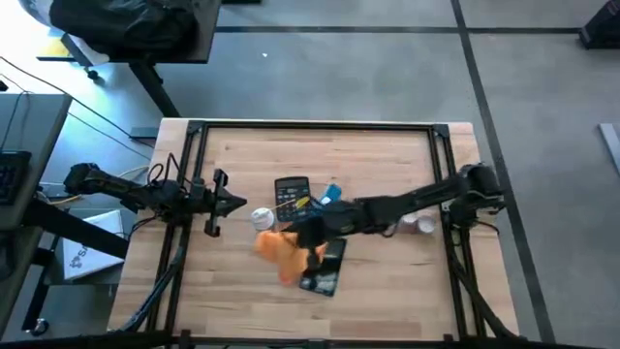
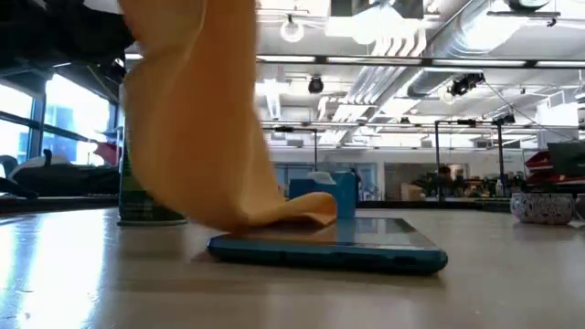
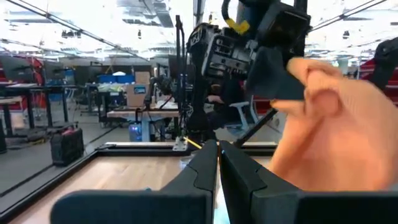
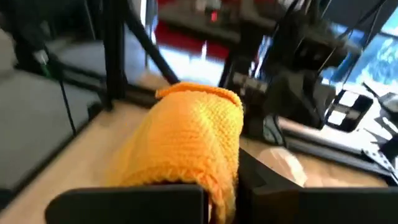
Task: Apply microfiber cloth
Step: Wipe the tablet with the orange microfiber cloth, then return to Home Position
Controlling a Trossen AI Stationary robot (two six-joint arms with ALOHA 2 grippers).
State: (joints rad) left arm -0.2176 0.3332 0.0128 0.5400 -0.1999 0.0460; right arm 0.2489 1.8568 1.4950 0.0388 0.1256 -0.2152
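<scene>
Right wrist view: jaws pinch the orange microfiber cloth (image 4: 193,140).

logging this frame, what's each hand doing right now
Left hand: closed, holding nothing, waiting at the table's left side.
Right hand: closed on the orange microfiber cloth, which drapes onto the phone.

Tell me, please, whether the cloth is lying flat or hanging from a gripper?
Hanging: the right gripper pinches the cloth, which drapes down, its lower edge resting on the phone.
</scene>
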